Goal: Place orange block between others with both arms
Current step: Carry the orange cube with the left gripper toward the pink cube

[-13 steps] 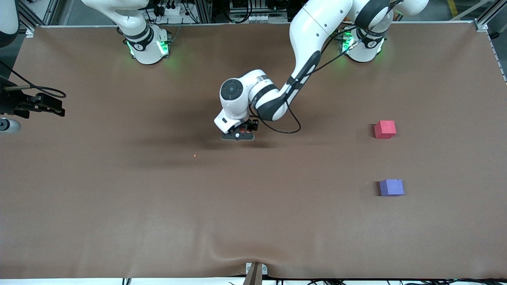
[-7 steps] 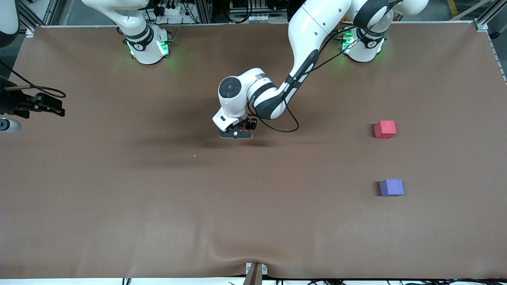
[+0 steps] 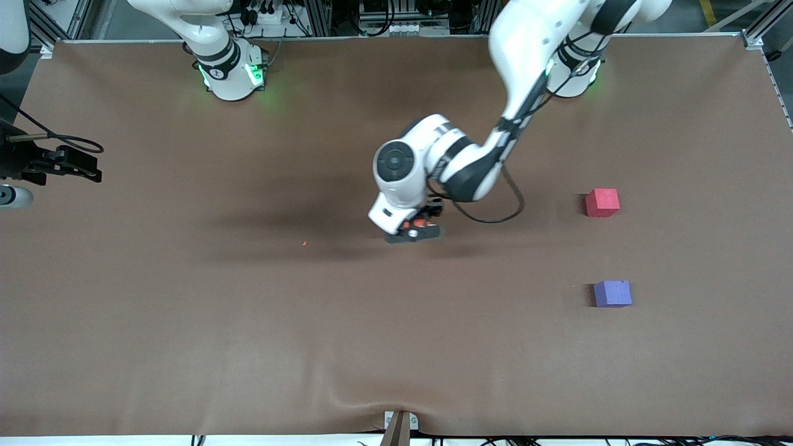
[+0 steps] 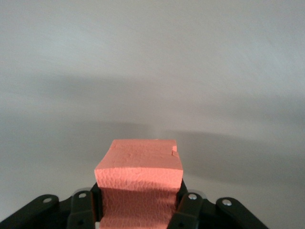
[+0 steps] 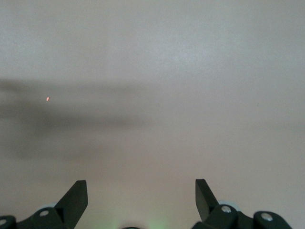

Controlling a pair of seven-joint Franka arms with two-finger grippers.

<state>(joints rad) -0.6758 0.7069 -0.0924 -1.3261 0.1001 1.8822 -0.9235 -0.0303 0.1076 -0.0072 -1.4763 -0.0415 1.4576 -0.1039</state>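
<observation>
The orange block [image 4: 139,174] sits squeezed between the black fingers [image 4: 187,206] of my left gripper [image 4: 140,205], which is shut on it. In the front view that left gripper [image 3: 414,234] hangs over the middle of the table, and only a sliver of the orange block [image 3: 422,222] shows under the wrist. The others rest toward the left arm's end: the red-pink cube [image 3: 602,202], and the purple-blue cube [image 3: 613,293] nearer to the camera. My right gripper [image 5: 141,183] waits open with nothing between its fingers, at the right arm's end of the table [image 3: 80,168].
A brown cloth covers the table [image 3: 248,322]. A tiny orange crumb [image 3: 304,243] lies on it toward the right arm's end from the left gripper. A gap of bare cloth [image 3: 607,248] separates the two cubes.
The left arm has swung with the orange block toward the left arm's end of the table, its grip tightening on it. The right arm and both cubes have not moved.
</observation>
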